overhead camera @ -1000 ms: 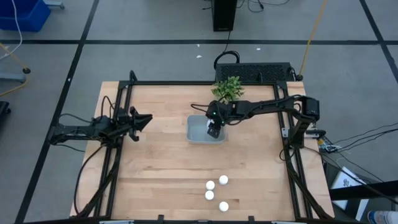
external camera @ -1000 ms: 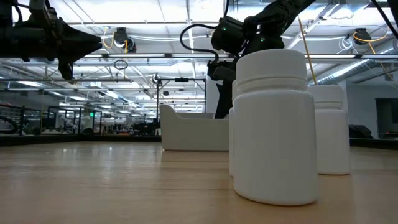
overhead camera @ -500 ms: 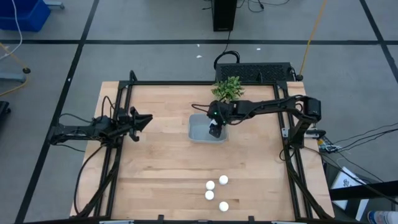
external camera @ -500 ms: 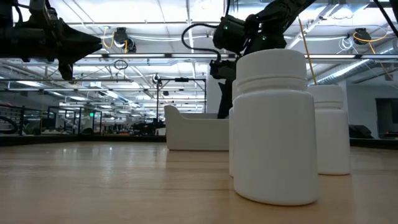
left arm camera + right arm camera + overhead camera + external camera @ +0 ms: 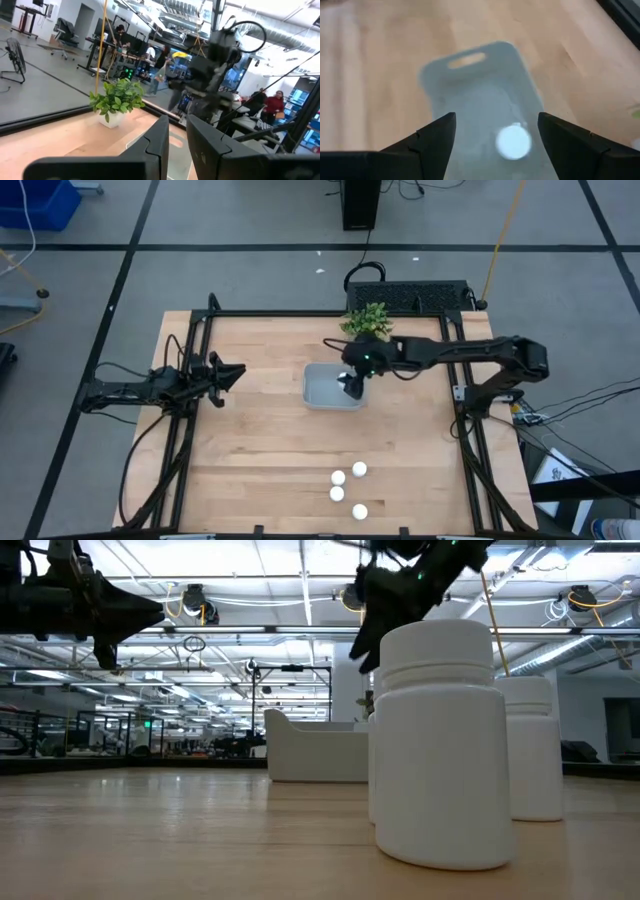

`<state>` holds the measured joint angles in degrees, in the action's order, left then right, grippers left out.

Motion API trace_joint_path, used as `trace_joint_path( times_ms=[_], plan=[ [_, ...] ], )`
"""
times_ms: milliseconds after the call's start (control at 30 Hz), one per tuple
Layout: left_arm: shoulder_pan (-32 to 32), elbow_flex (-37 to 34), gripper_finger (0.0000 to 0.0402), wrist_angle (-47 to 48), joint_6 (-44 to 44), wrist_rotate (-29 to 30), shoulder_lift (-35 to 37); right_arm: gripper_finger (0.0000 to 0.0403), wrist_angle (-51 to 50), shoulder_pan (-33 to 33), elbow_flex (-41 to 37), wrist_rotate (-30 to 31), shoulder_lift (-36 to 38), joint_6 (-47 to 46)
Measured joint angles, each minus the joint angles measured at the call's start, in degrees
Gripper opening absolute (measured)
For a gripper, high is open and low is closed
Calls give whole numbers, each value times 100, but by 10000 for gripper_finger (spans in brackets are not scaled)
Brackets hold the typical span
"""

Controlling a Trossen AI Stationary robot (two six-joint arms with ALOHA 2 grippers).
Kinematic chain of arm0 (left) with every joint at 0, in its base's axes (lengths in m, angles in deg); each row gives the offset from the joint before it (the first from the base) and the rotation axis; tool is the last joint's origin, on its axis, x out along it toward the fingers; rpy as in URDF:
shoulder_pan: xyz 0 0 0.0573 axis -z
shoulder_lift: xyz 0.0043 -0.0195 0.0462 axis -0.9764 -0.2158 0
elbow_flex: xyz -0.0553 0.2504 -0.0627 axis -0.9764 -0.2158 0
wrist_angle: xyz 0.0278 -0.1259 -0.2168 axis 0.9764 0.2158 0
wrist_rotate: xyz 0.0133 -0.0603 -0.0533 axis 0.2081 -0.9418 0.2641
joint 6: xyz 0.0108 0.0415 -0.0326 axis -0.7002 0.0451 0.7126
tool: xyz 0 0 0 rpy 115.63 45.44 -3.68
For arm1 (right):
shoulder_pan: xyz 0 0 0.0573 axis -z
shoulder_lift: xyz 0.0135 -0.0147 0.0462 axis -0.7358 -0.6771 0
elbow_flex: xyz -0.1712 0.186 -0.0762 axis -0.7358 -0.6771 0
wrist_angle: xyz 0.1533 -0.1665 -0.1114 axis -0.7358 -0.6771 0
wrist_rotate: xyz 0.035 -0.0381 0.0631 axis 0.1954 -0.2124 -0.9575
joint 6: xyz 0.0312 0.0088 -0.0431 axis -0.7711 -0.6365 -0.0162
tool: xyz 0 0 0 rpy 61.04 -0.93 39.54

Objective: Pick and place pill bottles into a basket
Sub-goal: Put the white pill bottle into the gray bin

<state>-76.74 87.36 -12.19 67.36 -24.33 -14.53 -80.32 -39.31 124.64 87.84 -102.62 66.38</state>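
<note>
The pale grey-blue basket stands on the table's middle, also in the low view. One white pill bottle lies inside it, cap toward the camera. My right gripper hangs open and empty above the basket's right part; its fingers stand wide apart over the bottle. Several more pill bottles stand upright near the table's near edge, large in the low view. My left gripper waits shut above the table's left part.
A small green potted plant stands just behind the basket, also in the left wrist view. A black frame runs round the table. Bare wood lies between the basket and the near bottles.
My right gripper has risen out of the basket and gone a little toward the table's right edge. The basket has shifted slightly to the right, and the bottles near the front edge stay in place.
</note>
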Motion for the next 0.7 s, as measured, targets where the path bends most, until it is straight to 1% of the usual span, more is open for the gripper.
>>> trace_joint_path(
  times_ms=[133,300,500,600,700],
  plan=[
    [0,0,72,3,2,0,-1,279,8,-392,0,-275,277,25],
    [0,0,72,3,4,0,-2,279,6,-988,5,-269,483,17],
    [0,0,72,3,44,0,0,279,-23,-1697,7,-261,474,-60],
    [0,0,72,3,68,-2,0,279,-79,-1995,9,-182,424,-255],
    [0,0,72,3,76,-2,-1,279,-259,-2277,9,176,432,-452]
  ],
)
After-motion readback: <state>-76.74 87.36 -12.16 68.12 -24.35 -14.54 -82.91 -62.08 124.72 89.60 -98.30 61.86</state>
